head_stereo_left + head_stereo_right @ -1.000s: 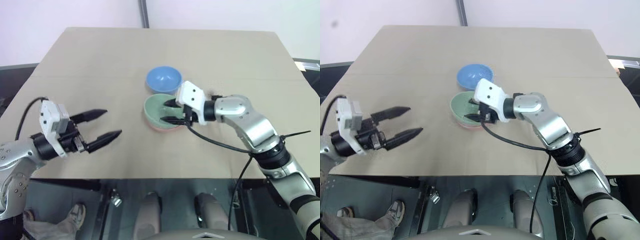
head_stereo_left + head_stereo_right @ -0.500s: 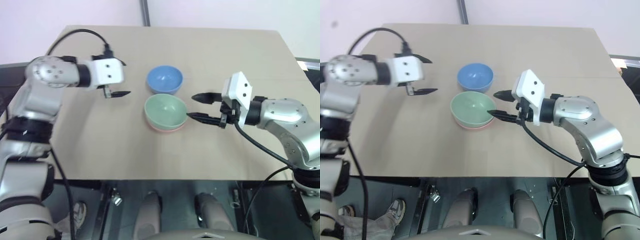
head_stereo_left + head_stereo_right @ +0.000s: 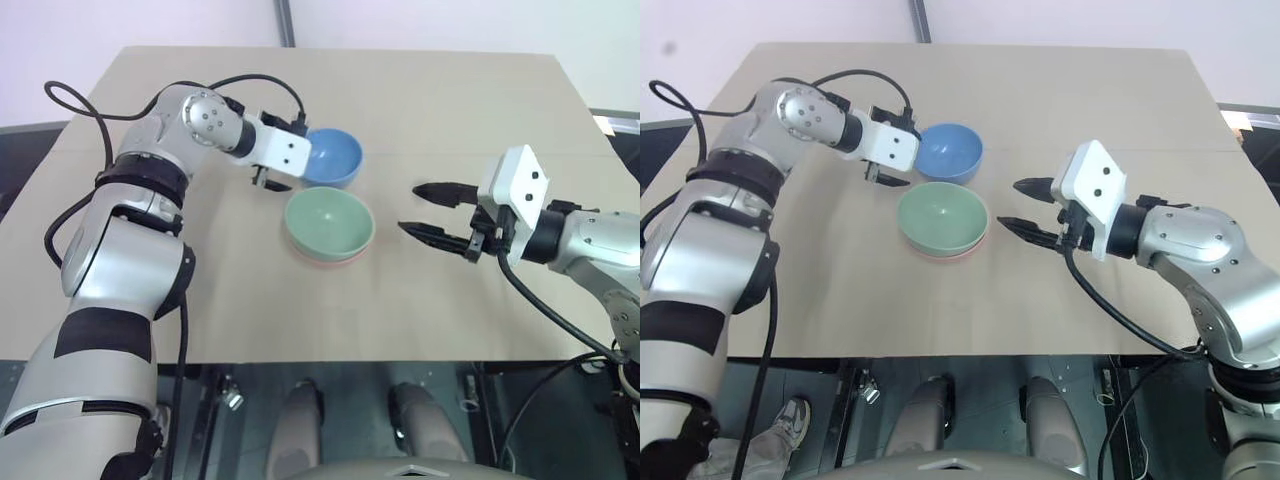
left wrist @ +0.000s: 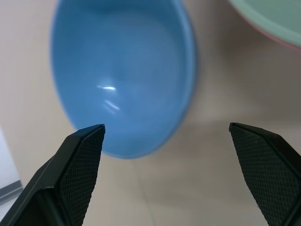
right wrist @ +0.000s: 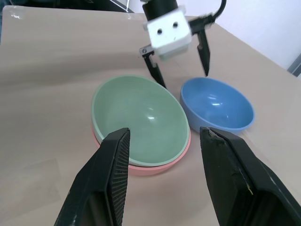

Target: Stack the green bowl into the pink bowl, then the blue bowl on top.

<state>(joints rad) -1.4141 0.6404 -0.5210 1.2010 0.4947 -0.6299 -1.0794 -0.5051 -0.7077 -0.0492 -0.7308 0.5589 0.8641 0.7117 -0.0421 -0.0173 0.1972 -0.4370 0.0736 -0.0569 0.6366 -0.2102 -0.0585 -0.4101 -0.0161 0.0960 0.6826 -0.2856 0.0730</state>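
With green bowl (image 3: 329,222) already nested in pink bowl (image 5: 141,165), the gaping, empty left claw (image 5: 178,55) straddles the blue bowl (image 3: 330,157) rim just ahead, and a shallow bite could flip it while the released right claw (image 3: 438,212) idles.

Bare lab-like test room: plain beige table (image 3: 200,290), blank pale walls (image 3: 120,25).

A plain beige tabletop (image 3: 200,290) carries two things directly. The pink bowl (image 3: 325,257) rests near the middle, only its rim showing beneath the bowl nested in it. The blue bowl (image 3: 330,157) stands upright just beyond it, close beside.
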